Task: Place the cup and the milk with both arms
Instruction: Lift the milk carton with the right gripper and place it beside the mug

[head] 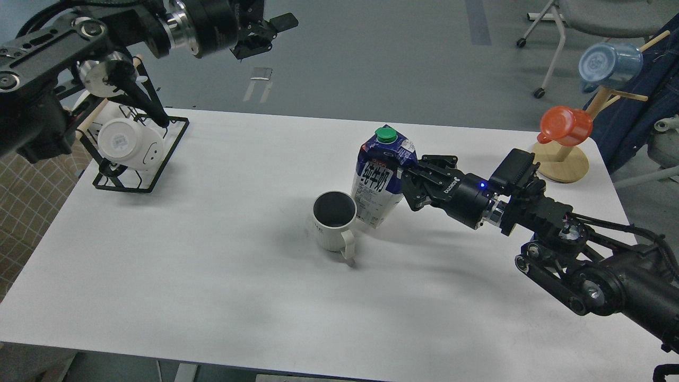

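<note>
The white cup [334,222] with a dark inside stands upright near the middle of the white table [212,276], its handle toward the front right. The milk carton [375,180], blue and white with a green cap, stands just right of the cup, close to it and slightly tilted. My right gripper [407,180] is shut on the carton's right side. My left gripper [262,32] is raised above the far left of the table, its fingers apart and empty.
A black wire rack [140,154] with a white cup [130,143] on its side is at the back left. A wooden stand [565,159] with an orange cup [566,125] and a blue cup [610,63] is at the back right. A chair stands behind.
</note>
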Controlling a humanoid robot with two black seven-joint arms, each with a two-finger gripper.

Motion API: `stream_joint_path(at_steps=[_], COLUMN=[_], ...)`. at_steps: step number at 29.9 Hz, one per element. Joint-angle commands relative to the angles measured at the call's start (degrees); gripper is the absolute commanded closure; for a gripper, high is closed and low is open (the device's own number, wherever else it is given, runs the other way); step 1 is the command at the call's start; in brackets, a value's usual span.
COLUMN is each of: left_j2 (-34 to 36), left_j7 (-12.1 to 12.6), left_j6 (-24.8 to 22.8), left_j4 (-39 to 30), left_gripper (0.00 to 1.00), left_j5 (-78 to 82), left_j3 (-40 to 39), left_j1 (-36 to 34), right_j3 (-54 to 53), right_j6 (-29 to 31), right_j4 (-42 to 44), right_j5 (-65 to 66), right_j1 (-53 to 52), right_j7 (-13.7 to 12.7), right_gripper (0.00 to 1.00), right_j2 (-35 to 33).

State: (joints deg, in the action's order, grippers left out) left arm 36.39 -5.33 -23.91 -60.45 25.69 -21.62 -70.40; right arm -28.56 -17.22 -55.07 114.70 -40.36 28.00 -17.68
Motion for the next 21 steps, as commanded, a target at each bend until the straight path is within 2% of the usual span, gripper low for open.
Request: stream_joint_path(at_steps=[1,7,12,14,21], left_j2=[0.00,-0.35,-0.35,-0.27,0.00], left_j7=[-0.03,-0.11,-0.11,-0.11,-0.11], left_j6=[0.09,0.09,0.09,0.09,0.09], left_j4=[-0.02,-0.02,-0.02,-0.01,-0.02], left_gripper=[0.03,0.03,0.03,0.03,0.03], left_j5=[-0.11,-0.02,-0.02,-0.02,-0.02], left_j3=[-0.09,-0.09,0.00,-0.09,0.00], left_j1=[0.00,0.00,0.00,0.00,0.00], right_j3=[0.09,0.09,0.00,0.00,0.00], right_j6=[-0.10,-0.27,-0.54,-0.54,-0.54], right_j4=[0.40,0.57,0.40,0.31,-0.39], right_j5=[0.00,-0.09,-0.18,-0.27,-0.35], right_j1=[0.10,0.54,0.72,0.63,0.98], right_j7=[0.00,0.00,0.00,0.00,0.00], right_gripper=[0.82,0.75,0.59,0.50,0.37], right_j2=[0.10,0.10,0.10,0.10,-0.08])
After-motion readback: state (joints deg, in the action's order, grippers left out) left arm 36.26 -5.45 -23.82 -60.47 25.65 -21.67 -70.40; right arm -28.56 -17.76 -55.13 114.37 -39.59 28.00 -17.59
